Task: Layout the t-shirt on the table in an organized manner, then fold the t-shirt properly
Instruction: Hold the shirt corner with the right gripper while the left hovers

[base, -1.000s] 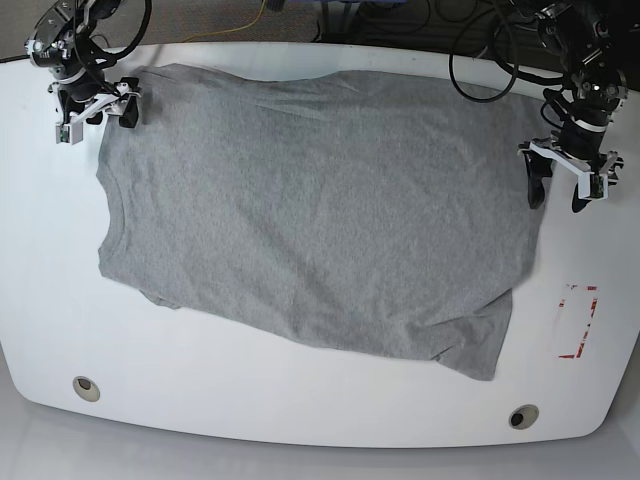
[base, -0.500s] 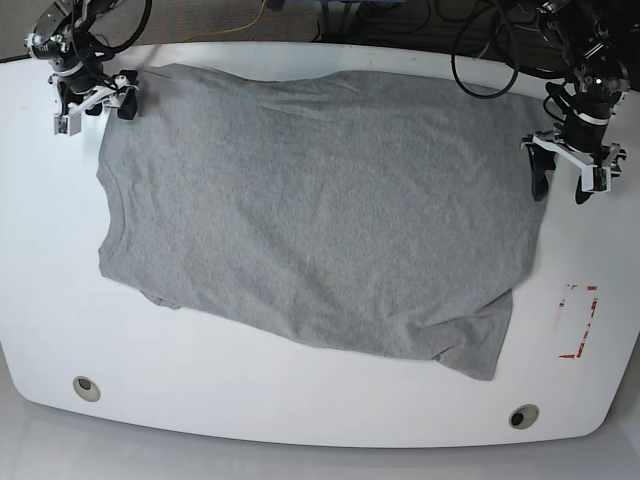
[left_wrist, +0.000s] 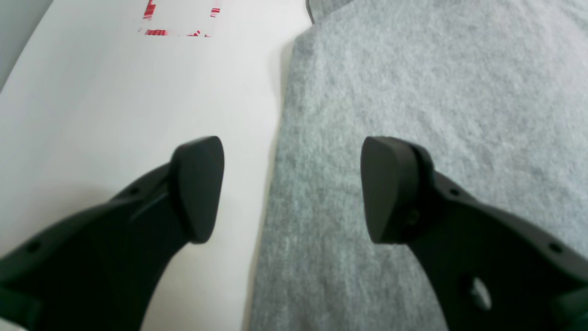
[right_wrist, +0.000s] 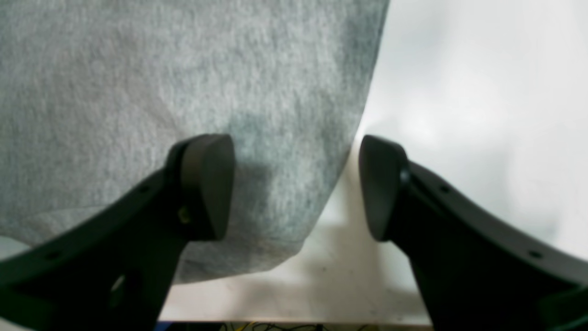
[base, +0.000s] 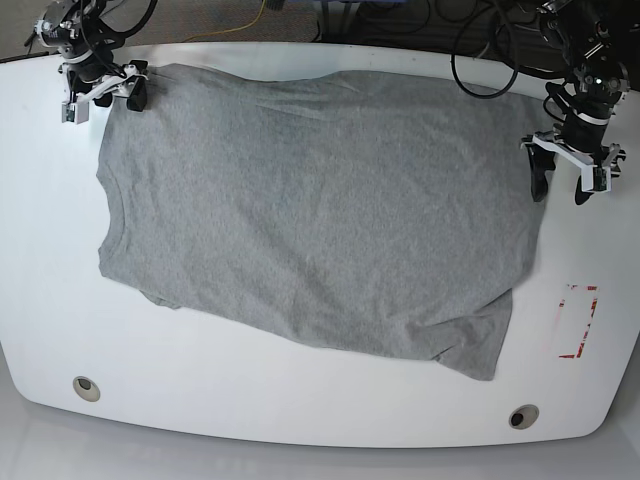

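The grey t-shirt (base: 310, 210) lies spread flat and blank side up on the white table (base: 300, 410), skewed, with a sleeve at the front right. My left gripper (base: 558, 190) hangs open at the shirt's right edge. In the left wrist view this gripper (left_wrist: 291, 184) straddles the edge of the t-shirt (left_wrist: 413, 92), one finger over cloth and the other over bare table (left_wrist: 115, 101). My right gripper (base: 103, 100) is open at the far left corner. In the right wrist view it (right_wrist: 296, 184) spans the corner of the t-shirt (right_wrist: 161, 82). Neither holds anything.
A red rectangular mark (base: 578, 320) lies on the table right of the shirt, and shows in the left wrist view as a red mark (left_wrist: 179, 18). Two round holes (base: 86, 388) (base: 522, 416) sit near the front edge. Cables (base: 400, 20) run beyond the far edge.
My right gripper has moved toward the far edge and slightly inward along the shirt's corner. My left gripper has barely moved. The shirt has not shifted.
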